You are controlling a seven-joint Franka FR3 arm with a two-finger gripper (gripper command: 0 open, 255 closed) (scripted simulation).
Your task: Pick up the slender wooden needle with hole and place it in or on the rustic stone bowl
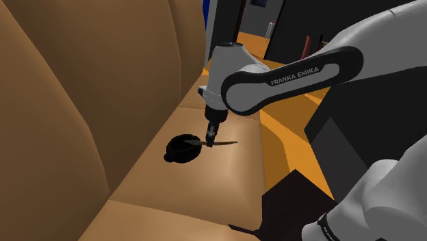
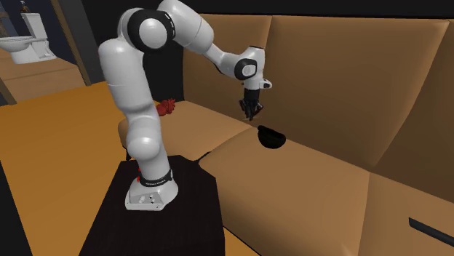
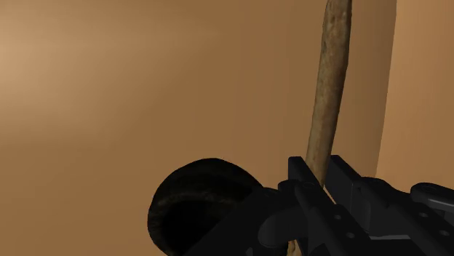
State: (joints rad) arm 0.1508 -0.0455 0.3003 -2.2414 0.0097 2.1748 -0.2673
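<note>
My gripper hangs over the brown sofa seat, shut on a slender wooden needle. The needle runs out from between the fingers, well past their tips. In the shoulder view the needle shows as a thin dark sliver sticking out sideways just above the cushion. A dark, rough round bowl rests on the seat right beside the gripper, to the shoulder view's left. In the second exterior view the gripper hovers a little above and to the left of the bowl. The bowl lies close below the fingers.
The tall sofa backrest rises behind the bowl. A seam between seat cushions runs near the gripper. A red object lies at the sofa's end, past the arm. The dark stand sits on an orange floor.
</note>
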